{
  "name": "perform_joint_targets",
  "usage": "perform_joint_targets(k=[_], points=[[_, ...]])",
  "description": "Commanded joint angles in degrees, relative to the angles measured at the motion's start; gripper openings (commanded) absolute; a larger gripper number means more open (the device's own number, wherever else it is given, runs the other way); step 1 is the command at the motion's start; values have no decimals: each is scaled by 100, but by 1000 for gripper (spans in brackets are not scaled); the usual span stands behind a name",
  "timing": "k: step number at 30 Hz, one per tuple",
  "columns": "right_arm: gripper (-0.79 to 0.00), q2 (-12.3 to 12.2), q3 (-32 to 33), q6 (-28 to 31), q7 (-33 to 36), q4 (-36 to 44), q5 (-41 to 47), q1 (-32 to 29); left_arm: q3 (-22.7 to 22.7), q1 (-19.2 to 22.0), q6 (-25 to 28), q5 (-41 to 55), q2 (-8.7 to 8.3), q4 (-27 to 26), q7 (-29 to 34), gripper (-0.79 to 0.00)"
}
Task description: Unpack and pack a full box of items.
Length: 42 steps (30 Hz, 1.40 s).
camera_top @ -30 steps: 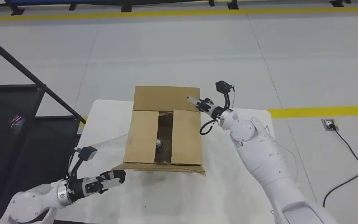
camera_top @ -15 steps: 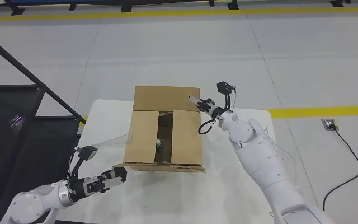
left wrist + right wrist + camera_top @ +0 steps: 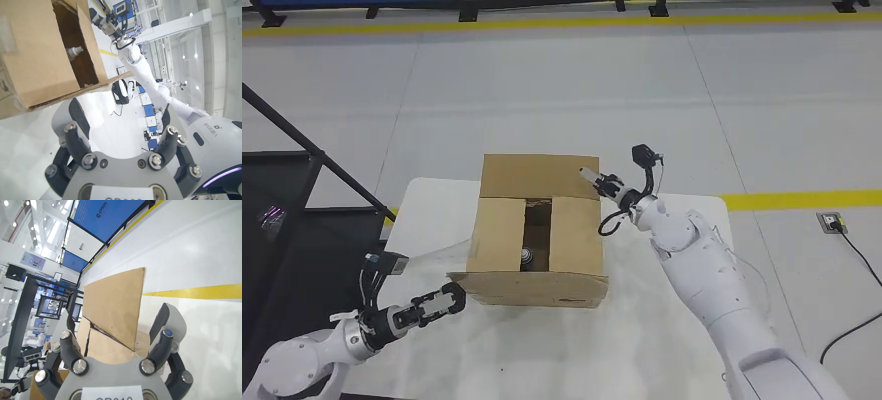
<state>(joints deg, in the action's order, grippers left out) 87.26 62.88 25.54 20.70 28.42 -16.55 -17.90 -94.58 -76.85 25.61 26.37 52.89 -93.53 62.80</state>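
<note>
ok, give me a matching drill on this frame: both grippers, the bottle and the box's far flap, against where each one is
Things:
1. left gripper
2. right gripper
3. bottle
4. far flap

Places and states:
A. inside the box, seen through the gap in its top
B. open, at the box's far corner
C. raised off the box's far edge
D. open, low beside the box's near corner

Pairs: 1-D, 2-B, 3-A, 4-C

Brown cardboard box (image 3: 497, 245) upright on white table (image 3: 662, 330), far flap raised, side flaps near-shut w/ gap btwn; small bottle (image 3: 527, 257) inside.
</note>
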Motion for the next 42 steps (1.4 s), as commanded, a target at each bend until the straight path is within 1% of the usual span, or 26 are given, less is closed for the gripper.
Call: perform_joint_targets(k=[1,7,13,17,23,25,29,34,36,40,42], points=[[0,31,43,302,241,-209,306,90,34,32,-112,-74,5,-2,-168,0],[0,68,258,1146,977,-688,1169,294,154,96,-256,-321,18,-76,-512,0],[0,24,455,1762,1549,-893,1713,372,284,112,-431,-741,36,-227,-956,0],[0,-29,578,2097,2018,-857,2043,366,395,133,-641,-1079,57,-337,-1401,0],[0,-111,739,2424,3083,-590,2679,296,628,208,-936,-1478,98,-466,-1949,0],[0,-145,774,2396,3409,-476,2845,289,716,241,-1018,-1626,113,-497,-2105,0],[0,-218,726,2117,3688,-30,2950,196,907,304,-1149,-1999,143,-542,-2419,0],[0,-351,679,1766,3881,185,2534,209,1117,397,-1331,-2061,184,-517,-2584,0],[0,-369,636,1544,4011,327,2483,182,1170,421,-1363,-2087,196,-508,-2627,0],[0,-391,542,882,4520,572,2552,154,1243,459,-1395,-2122,215,-506,-2683,0],[0,-396,484,596,4605,645,2512,144,1278,486,-1413,-2144,224,-498,-2689,0]])
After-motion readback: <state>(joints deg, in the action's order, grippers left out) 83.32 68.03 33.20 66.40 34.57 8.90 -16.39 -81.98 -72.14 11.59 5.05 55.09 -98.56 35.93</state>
